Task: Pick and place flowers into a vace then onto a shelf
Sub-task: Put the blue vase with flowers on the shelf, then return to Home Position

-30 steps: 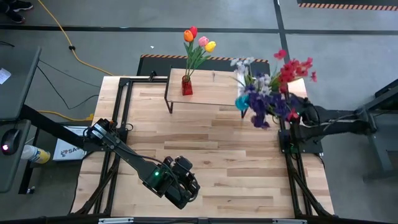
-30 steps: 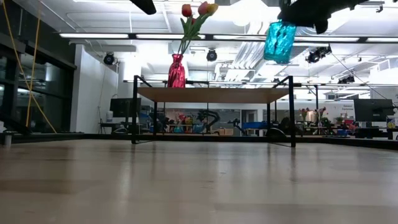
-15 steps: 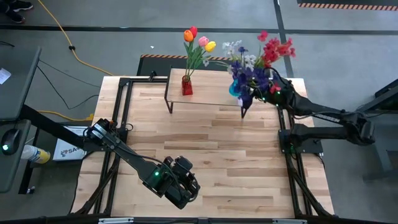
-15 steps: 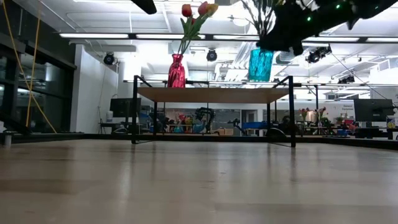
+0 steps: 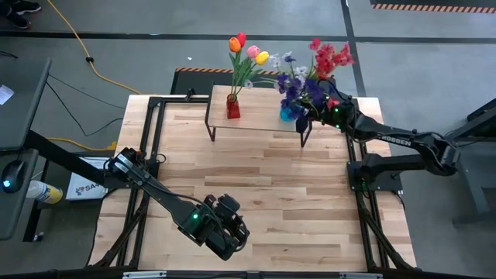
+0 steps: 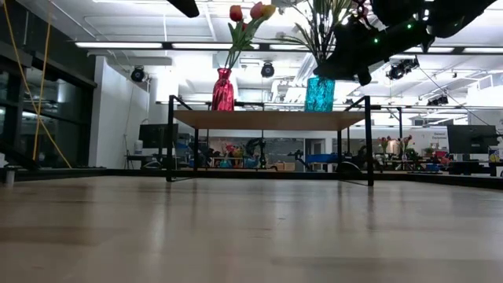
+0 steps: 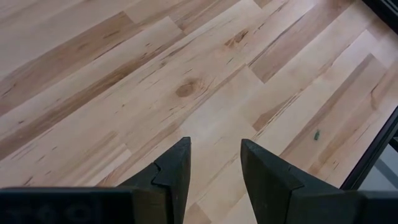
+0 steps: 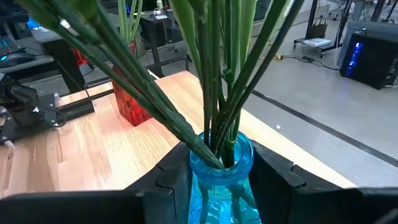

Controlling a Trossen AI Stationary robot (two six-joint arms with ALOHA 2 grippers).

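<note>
Red vase (image 5: 232, 108) with tulips (image 5: 247, 48) already on shelf (image 5: 260, 116), left end. Right gripper (image 8: 221, 177), jaws clamped on blue vase (image 5: 287, 113) of sprays (image 5: 314, 74), at shelf's right end, release left. Left gripper (image 7: 214, 168) idle near bench's front edge, jaws apart, empty.

Right gripper (image 8: 216, 180) reaches far out, fingers clamped — left gripper (image 7: 214, 171) hangs low, fingers parted.

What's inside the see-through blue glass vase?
Long green stems go down into the blue glass vase, gripped by the right gripper. Purple, white and red blossoms top them. The stem ends in the vase's bottom can't be seen.
</note>
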